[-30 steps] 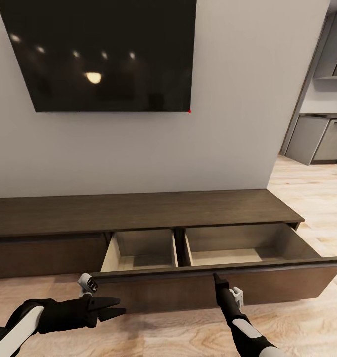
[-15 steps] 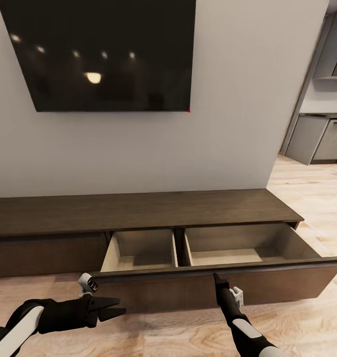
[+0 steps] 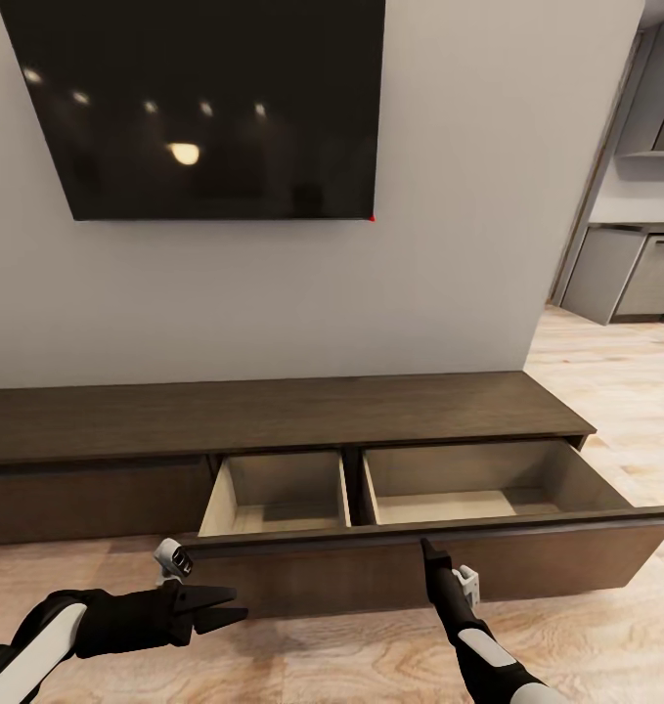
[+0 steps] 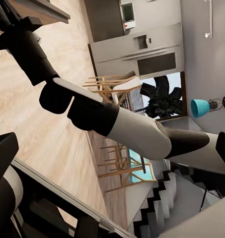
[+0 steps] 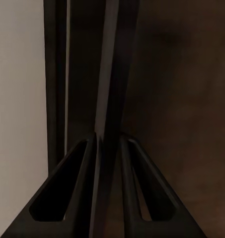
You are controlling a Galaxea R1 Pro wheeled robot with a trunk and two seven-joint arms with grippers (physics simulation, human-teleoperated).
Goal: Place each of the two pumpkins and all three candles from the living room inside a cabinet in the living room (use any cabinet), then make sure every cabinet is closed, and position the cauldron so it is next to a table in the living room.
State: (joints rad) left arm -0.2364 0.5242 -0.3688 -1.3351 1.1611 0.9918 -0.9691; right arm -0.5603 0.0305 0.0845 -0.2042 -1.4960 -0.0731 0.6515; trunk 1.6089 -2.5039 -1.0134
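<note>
right gripper (image 3: 427, 548) is up against the top edge of the pulled-out drawer front (image 3: 420, 572) of the cabinet (image 3: 273, 416), fingertips at the dark lip a little right of the drawer's middle. in the right wrist view its two fingers (image 5: 87, 193) stand close together with a thin dark edge running between them, so by my reading it is pinched on the drawer's rim, though whether the pads truly bear on it is hard to make out. left gripper (image 3: 229, 604) hangs low over the wood floor (image 3: 586, 626) just near of the drawer's left end, pointing right along the front, fingers spread wide open and holding nothing

the drawer is drawn well out toward the robot, its long axis running left to right, parallel to the cabinet body. a divider splits it into two pale compartments, a smaller left one (image 3: 273, 494) and a wider right one (image 3: 488, 484), and both look bare. the section of the console further left is shut flush

the relation that matters: the cabinet body lies straight on the far side of the right gripper, so the drawer travels across its own length, along the near-far line. the right arm is the nearer one and already on the rim; the left is beside the front and apart from it. no pumpkins, candles or cauldron can be made out around the console, so i judge the drawer is standing ready to be filled, with nothing yet stowed

a dark tv (image 3: 204, 103) hangs on the wall above, and grey kitchen units (image 3: 630, 284) sit far right
</note>
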